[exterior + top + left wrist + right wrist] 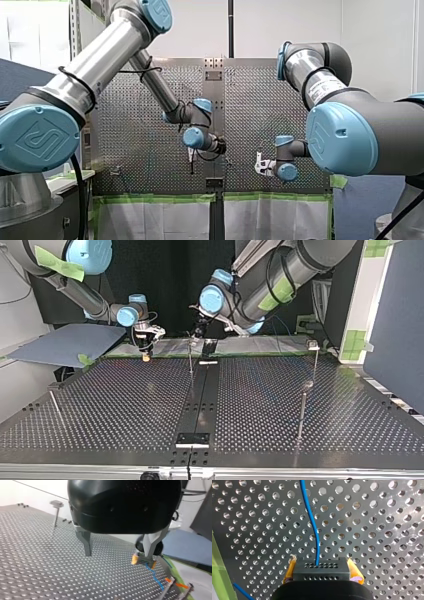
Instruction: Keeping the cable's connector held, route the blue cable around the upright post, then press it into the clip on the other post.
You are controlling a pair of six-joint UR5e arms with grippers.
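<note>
Evidently routing has yet to begin: the yellow-padded jaws of my right gripper (322, 572) pinch the black block connector (322, 566), its thin blue cable (313, 522) running out across the perforated metal worktop (125, 405) (seemingly not yet round any thin metal post (302, 407)), while my left gripper (118, 554) hangs with metal jaws spread and empty, so leading the cable postward likely comes next.

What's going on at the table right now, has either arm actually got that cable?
My right gripper is shut on the black connector, with a yellow pad on either side, low over the perforated table. The blue cable runs out of the connector and ahead over the table. My left gripper hangs open and empty nearby. The upright posts stand apart from both grippers and no cable shows around them, so the routing looks not yet begun.
</note>
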